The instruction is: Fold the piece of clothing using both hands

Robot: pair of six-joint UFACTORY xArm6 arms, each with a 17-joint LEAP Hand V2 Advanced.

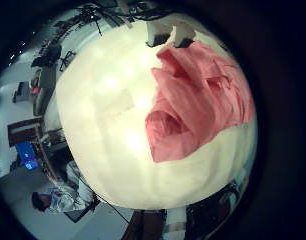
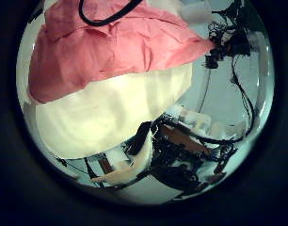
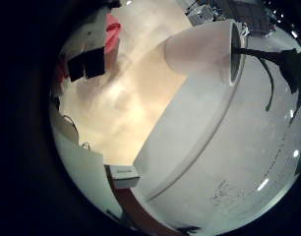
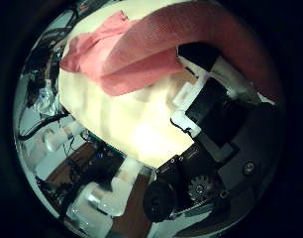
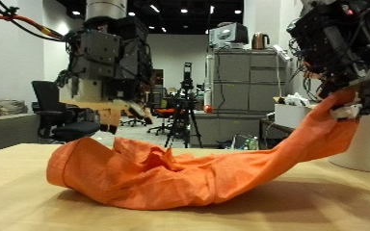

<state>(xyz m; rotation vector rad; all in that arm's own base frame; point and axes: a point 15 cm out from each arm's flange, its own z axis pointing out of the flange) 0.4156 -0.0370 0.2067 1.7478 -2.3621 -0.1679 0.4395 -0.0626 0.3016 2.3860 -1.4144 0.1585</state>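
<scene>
The orange garment (image 5: pixel 172 173) lay mostly bunched on the pale surface (image 5: pixel 18 192), but one end of it rose off the wood in a taut band up to the right hand (image 5: pixel 352 67), whose fingers (image 5: pixel 344 108) were curled round that end and clamped on the cloth. The right thumb-side palm view bore this out: cloth filled the space just beside those fingers and ran away from them toward the heap farther off. The step in hand looked like the first fold, with one edge lifted and ready to be carried over the rest. Farther back, the left hand (image 5: pixel 108 67) hung above the opposite, crumpled end of the garment, apart from it, its fingers (image 5: pixel 112 120) pointing down and loosely spread, holding nothing. Its palm views showed the cloth lying below on the surface, not touched. Judging from this, the next move called for the left hand to come down and take or pin the far end, so the cloth would not drag when the right hand drew its edge across. The bunched middle would likely need flattening, or the fold would come out lumpy.
</scene>
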